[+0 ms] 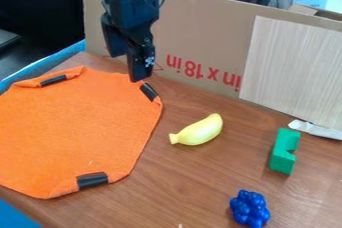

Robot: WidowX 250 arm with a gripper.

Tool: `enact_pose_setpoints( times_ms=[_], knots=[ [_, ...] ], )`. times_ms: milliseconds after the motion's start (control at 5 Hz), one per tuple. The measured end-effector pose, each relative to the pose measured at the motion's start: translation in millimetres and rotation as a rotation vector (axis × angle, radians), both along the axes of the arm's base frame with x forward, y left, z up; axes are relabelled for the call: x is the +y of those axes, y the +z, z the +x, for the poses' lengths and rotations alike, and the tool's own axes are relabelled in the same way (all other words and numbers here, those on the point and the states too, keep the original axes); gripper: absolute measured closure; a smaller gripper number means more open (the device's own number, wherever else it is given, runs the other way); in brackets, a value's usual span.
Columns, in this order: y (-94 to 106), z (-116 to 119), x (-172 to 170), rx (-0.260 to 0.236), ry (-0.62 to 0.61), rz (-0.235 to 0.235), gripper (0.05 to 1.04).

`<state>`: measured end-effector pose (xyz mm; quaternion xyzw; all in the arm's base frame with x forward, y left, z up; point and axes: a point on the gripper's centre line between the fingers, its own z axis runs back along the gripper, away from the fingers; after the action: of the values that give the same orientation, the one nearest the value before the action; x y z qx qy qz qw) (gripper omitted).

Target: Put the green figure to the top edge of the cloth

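Observation:
The black gripper hangs at the upper middle-left, above the cloth's upper right corner; its fingers stand open, though how wide cannot be made out. An orange cloth lies flat on the left of the table, with black tape pieces at several corners. At the right, the green figure, a block with a notch in its side, rests on the bare wood, well apart from both cloth and gripper.
A yellow banana lies between the cloth and the green figure. Blue grapes sit near the front edge. Behind the table stands a cardboard wall with a pale wooden panel; something white lies at the panel's foot.

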<state>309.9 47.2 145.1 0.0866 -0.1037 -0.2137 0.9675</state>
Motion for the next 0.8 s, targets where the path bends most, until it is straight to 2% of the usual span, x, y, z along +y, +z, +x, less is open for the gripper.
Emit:
enact_pose_setpoints(
  times_ms=[200, 400, 600, 800],
  knots=[
    [-9.5, 1.6, -1.2, 0.024, 0.002, -0.011, 0.083],
    [-35.2, 22.5, -36.6, 0.023, -0.067, -0.09, 0.084],
    [-41.6, 29.3, -58.4, 0.007, 0.032, -0.081, 0.084],
    [-55.4, 45.4, -79.5, -0.017, 0.09, -0.186, 0.084]
  ],
)
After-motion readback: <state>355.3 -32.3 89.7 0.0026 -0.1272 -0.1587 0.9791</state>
